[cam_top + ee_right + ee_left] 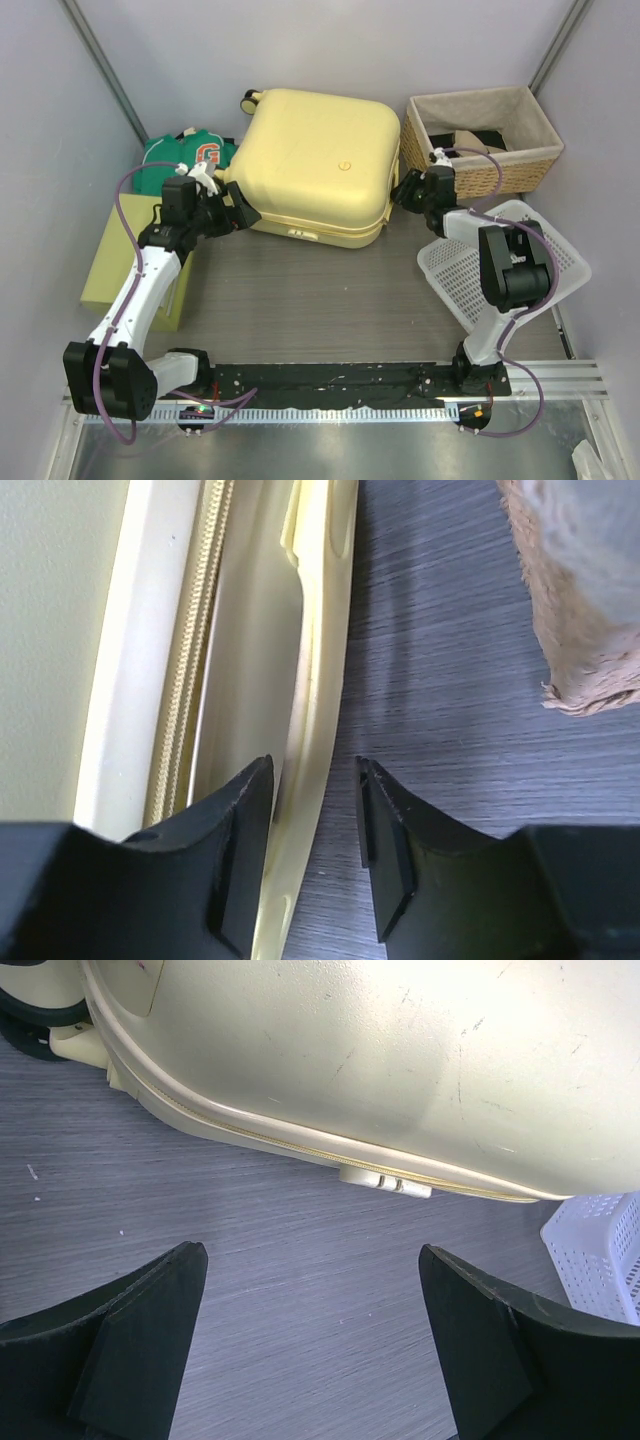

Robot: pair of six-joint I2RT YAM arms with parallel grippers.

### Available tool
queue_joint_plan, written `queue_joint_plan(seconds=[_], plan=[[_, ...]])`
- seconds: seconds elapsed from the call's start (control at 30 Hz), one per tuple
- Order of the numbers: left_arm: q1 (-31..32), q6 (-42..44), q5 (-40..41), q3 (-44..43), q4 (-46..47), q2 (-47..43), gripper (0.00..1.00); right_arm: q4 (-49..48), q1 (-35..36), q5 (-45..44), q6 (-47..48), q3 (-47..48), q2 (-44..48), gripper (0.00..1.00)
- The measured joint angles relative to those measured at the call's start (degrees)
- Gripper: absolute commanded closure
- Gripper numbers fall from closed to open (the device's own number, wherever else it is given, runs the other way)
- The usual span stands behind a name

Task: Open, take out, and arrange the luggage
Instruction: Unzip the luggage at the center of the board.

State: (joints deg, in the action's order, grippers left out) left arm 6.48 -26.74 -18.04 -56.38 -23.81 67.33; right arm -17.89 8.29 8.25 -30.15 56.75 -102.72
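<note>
1. The luggage [315, 165] lies flat and closed at the rear centre of the table [300, 300], wheels to the far left. Its zip seam faces the arms along the near and right edges. The lid is not yet raised, so the opening step appears to be the one in hand.

2. Receiving places stand around it, presumably for sorting the contents:
- a wicker basket [520, 170] at the right rear
- a white plastic tray [455, 275] near right
- a yellow-green box [115, 265] at the left, with a green garment [190, 150] behind it

3. The right tool [315, 765] is at the case's right side. Its jaws stand narrow and astride the pale rim beside the zipper [185, 680]. One finger is over the shell recess and the other over the table. Table shows between the outer finger and the rim, so the rim is judged not clamped. The placement suits working or lifting that edge.

4. The left tool [315, 1260] is spread wide and holds nothing. It sits well up over the table off the near-left corner and faces the seam. A small pale fitting [385, 1180] sits on the seam ahead of it. This looks like the zip pull, though that cannot be confirmed.

5. Risk noted: the smooth shell may slide if only one edge is pushed.
</note>
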Motion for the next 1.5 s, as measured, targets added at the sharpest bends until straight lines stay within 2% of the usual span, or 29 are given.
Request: queue_joint_plan(seconds=[0.2, 0.3, 0.4, 0.43, 0.5, 0.77, 0.93, 1.07, 1.5], plan=[[0.0, -0.04, 0.0, 0.0, -0.02, 0.31, 0.08, 2.45, 1.46, -3.19, 1.27, 4.04, -2.64, 0.54], [0.0, -0.07, 0.0, 0.02, 0.0, 0.42, 0.08, 2.51, 1.55, -4.15, 1.64, 4.35, -3.04, 0.65], [0.0, -0.24, -0.04, 0.09, 0.0, 0.55, 0.09, 2.6, 1.79, -4.66, 1.66, 4.35, -3.04, 0.83], [0.04, -0.37, -0.09, 0.17, 0.13, 0.63, 0.09, 2.73, 1.88, -5.05, 1.53, 4.35, -3.04, 0.91], [0.33, -1.14, -0.15, 0.61, 0.48, 0.81, 0.09, 2.64, 1.95, -5.68, 1.42, 4.0, -2.86, 0.99], [5.99, -4.87, 3.15, 6.29, 5.33, 1.49, 0.09, -0.79, 2.43, -6.64, 0.68, -2.32, 1.07, 0.99], [7.32, -6.95, 4.81, 8.76, 9.79, 6.84, 0.1, -0.04, 3.17, -6.88, 0.66, -7.39, 6.01, 0.99], [7.28, -7.69, 5.95, 7.61, 13.62, 14.58, 0.12, 0.7, 4.22, -8.02, 0.63, -10.34, 9.22, 0.99], [7.8, -7.19, 8.04, -0.5, 14.12, 22.77, 0.12, 6.12, 10.4, -17.81, -0.28, -18.78, 20.59, 0.99]])
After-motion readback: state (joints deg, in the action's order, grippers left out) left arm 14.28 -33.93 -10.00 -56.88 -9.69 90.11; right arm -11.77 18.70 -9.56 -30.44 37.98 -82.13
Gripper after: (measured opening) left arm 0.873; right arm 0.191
